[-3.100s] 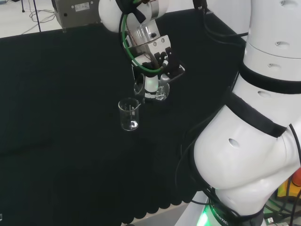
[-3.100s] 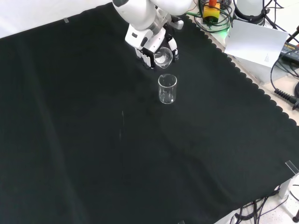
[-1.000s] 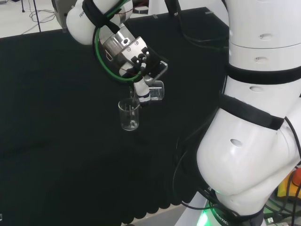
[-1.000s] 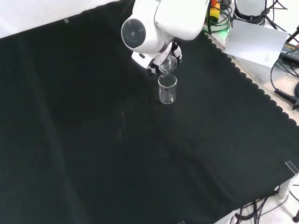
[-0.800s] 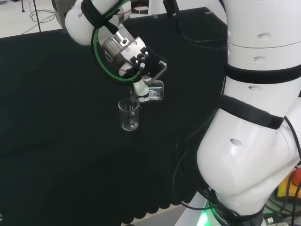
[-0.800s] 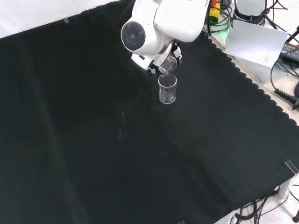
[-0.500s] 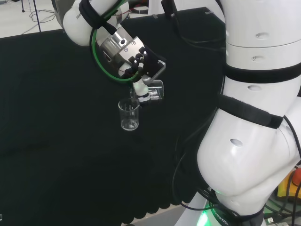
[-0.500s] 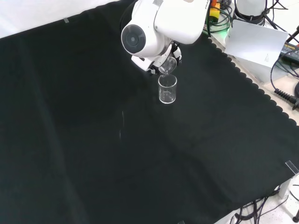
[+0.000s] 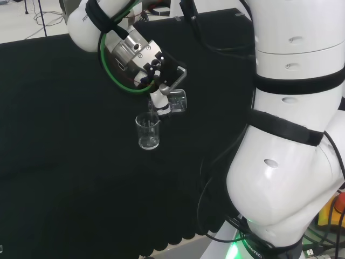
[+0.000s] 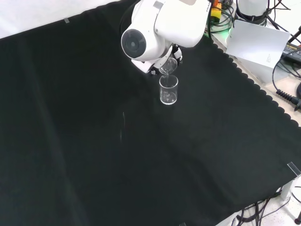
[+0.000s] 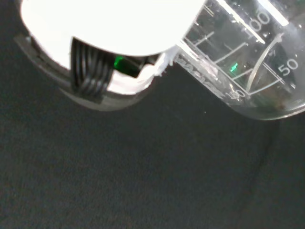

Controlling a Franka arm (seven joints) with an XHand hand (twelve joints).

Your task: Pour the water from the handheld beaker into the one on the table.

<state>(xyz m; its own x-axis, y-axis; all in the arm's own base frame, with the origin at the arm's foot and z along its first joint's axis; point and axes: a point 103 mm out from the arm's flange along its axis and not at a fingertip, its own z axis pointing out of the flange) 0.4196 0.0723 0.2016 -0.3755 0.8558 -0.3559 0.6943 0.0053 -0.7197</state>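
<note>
Cloth (image 10: 94, 155): black, covers the bench; bare apart from the one standing vessel.
Arm link (image 10: 160, 23): white, round grey cap, stands in front of the hand in the front view.
Hand (image 9: 159, 73): fingers curled round the handheld beaker, carrying it clear of the cloth.
Handheld beaker (image 9: 178, 101): tipped well over, lip just above the rim of the table beaker; graduated wall close in the wrist view (image 11: 243, 52).
Table beaker (image 9: 147, 131): upright on the cloth, directly under the tipped lip.
Progress: pour judged under way; a little liquid seems to sit at the bottom of the table beaker. Left: empty the rest, right the beaker.
</note>
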